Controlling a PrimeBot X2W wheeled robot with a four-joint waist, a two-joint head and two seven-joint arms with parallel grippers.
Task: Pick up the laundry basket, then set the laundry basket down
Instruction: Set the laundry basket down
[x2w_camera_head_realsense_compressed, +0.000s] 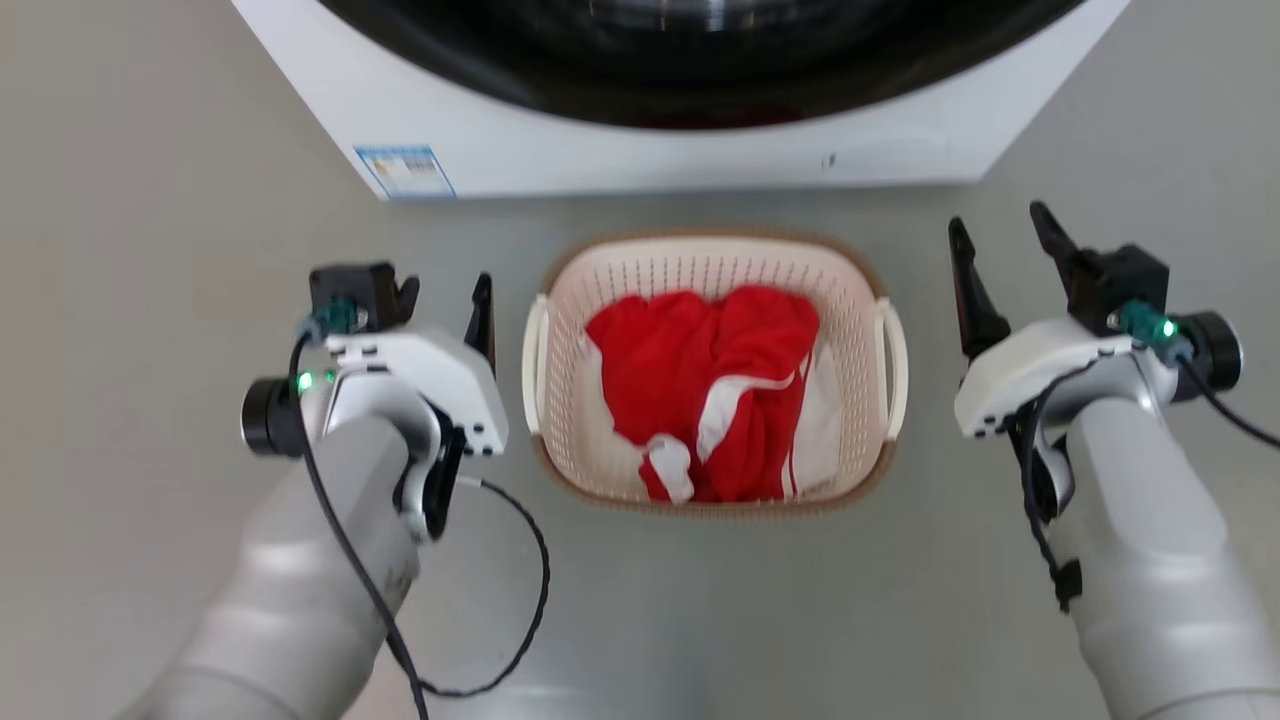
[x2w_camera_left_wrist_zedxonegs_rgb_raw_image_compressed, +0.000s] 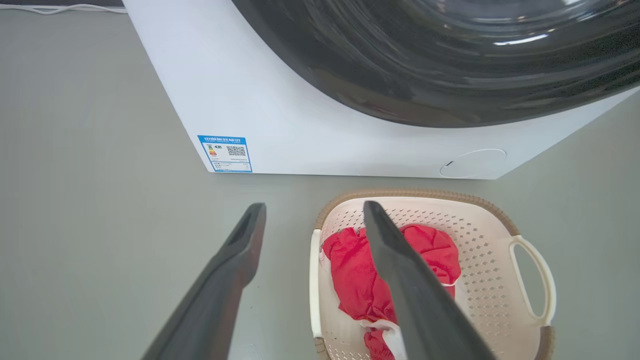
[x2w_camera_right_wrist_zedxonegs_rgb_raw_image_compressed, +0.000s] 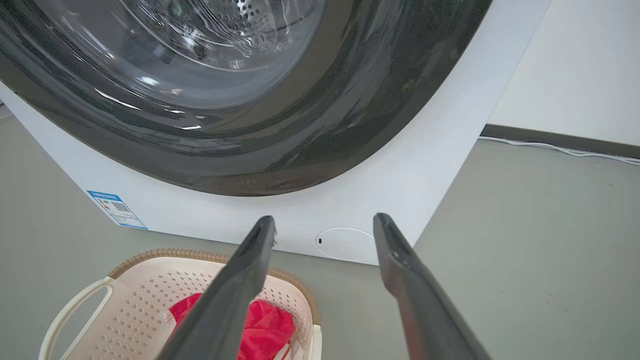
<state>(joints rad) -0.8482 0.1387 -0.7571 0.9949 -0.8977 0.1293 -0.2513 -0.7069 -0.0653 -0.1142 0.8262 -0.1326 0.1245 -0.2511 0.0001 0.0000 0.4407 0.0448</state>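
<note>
Basket (x2w_camera_head_realsense_compressed: 712, 240) of red cloth (x2w_camera_head_realsense_compressed: 720, 370) sits on the floor (x2w_camera_head_realsense_compressed: 150, 250) between the left gripper (x2w_camera_head_realsense_compressed: 447, 287) and right gripper (x2w_camera_head_realsense_compressed: 1000, 225), both with jaws spread, empty. Beyond the jaws, the washer (x2w_camera_head_realsense_compressed: 640, 150) bears a blue QR sticker (x2w_camera_head_realsense_compressed: 405, 170), print unreadable.

Just a white washing machine (x2w_camera_head_realsense_compressed: 650, 160) with a dark glass door (x2w_camera_right_wrist_zedxonegs_rgb_raw_image_compressed: 175, 55), blue sticker (x2w_camera_left_wrist_zedxonegs_rgb_raw_image_compressed: 225, 153) on its bottom corner, grey floor (x2w_camera_head_realsense_compressed: 150, 200), crumpled red-and-white clothes (x2w_camera_head_realsense_compressed: 710, 380).

Silver forearms (x2w_camera_head_realsense_compressed: 290, 580), white wrist housings (x2w_camera_head_realsense_compressed: 440, 380), black cables (x2w_camera_head_realsense_compressed: 547, 575), green lights (x2w_camera_head_realsense_compressed: 304, 381), dark jaws.
</note>
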